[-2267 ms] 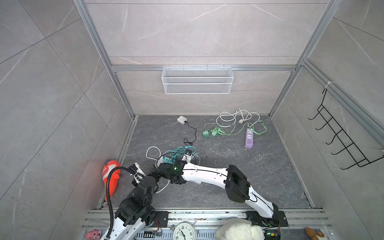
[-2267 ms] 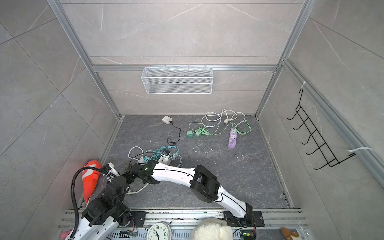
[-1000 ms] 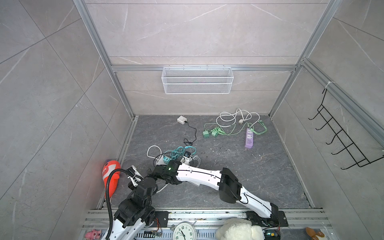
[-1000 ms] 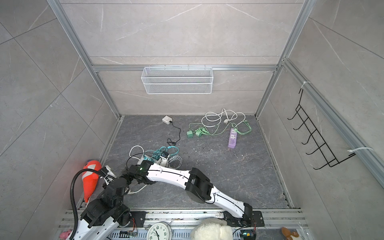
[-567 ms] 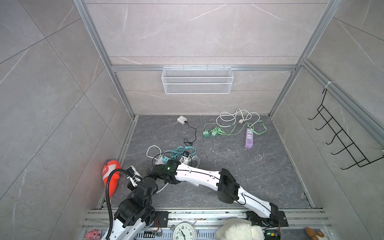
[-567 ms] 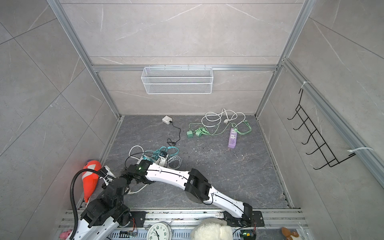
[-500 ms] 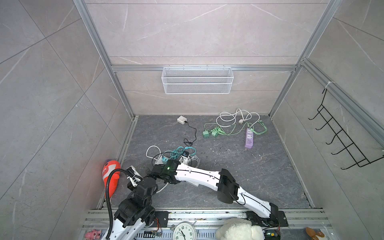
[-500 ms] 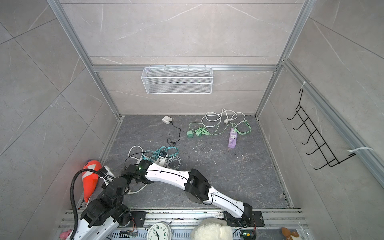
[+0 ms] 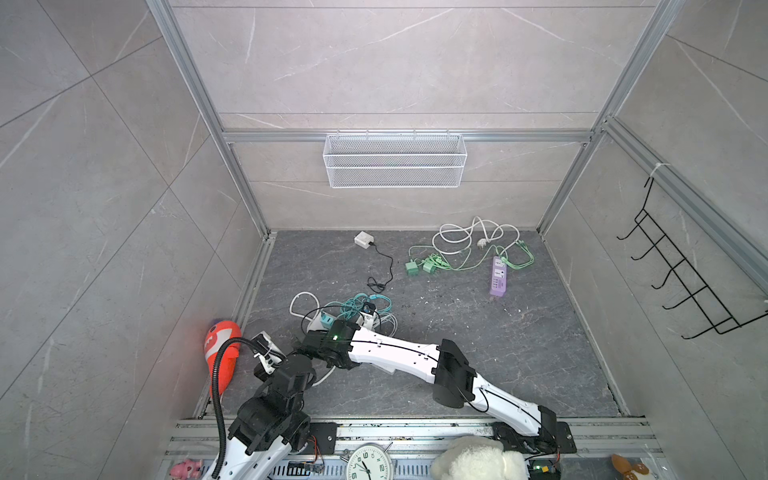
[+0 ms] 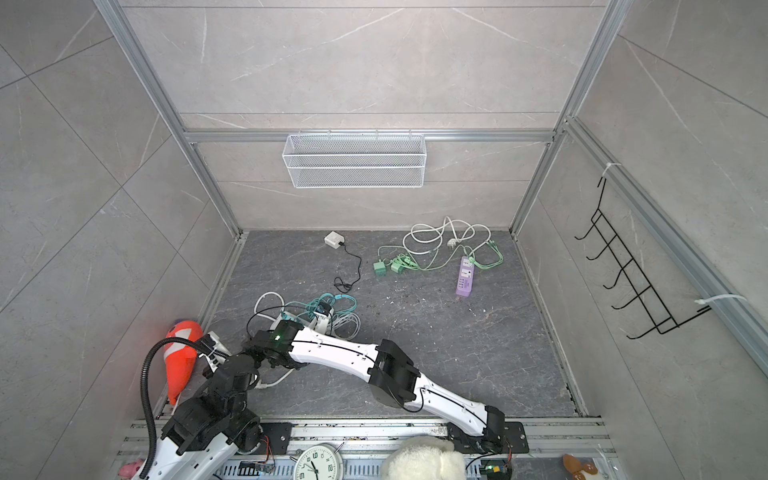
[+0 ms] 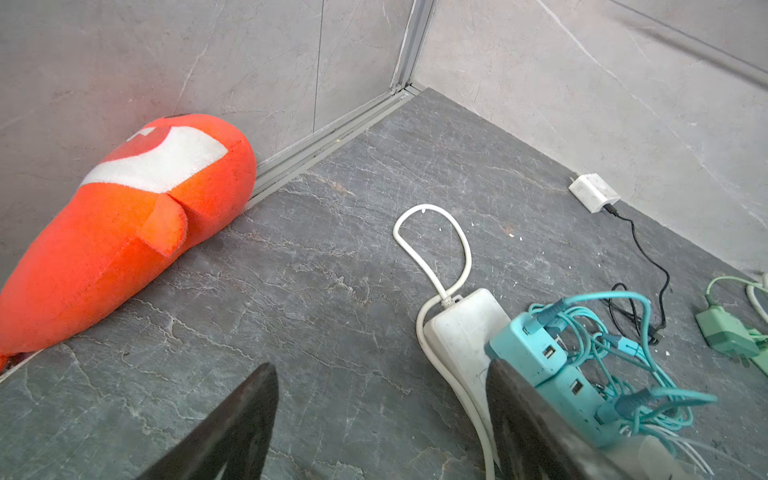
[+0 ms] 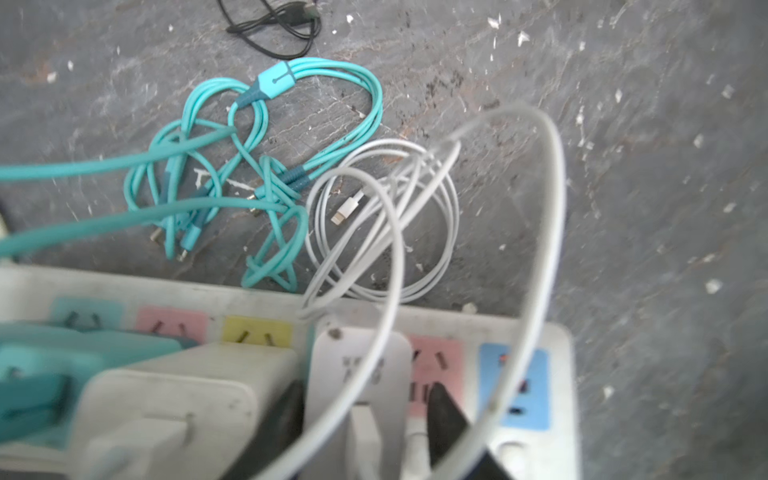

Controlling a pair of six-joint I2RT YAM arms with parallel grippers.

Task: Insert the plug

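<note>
In both top views the right arm reaches across to the left side of the floor, its wrist over the white strip amid teal and white cables. The left arm sits close beside it, near an orange plush. The grippers and the plug cannot be made out from here.

In the left wrist view the left gripper is spread wide with floor, a white cable and the edge of the white strip between its fingers. The strip lies just beside one finger, with a teal adapter on it.

In the right wrist view the plug stands upright on the strip, between a white charger and a pink socket. The right gripper straddles the plug with its jaws parted. One finger is close against the plug. A sliver of pink socket shows between the plug and the other finger. A white cable loops in front.
</note>
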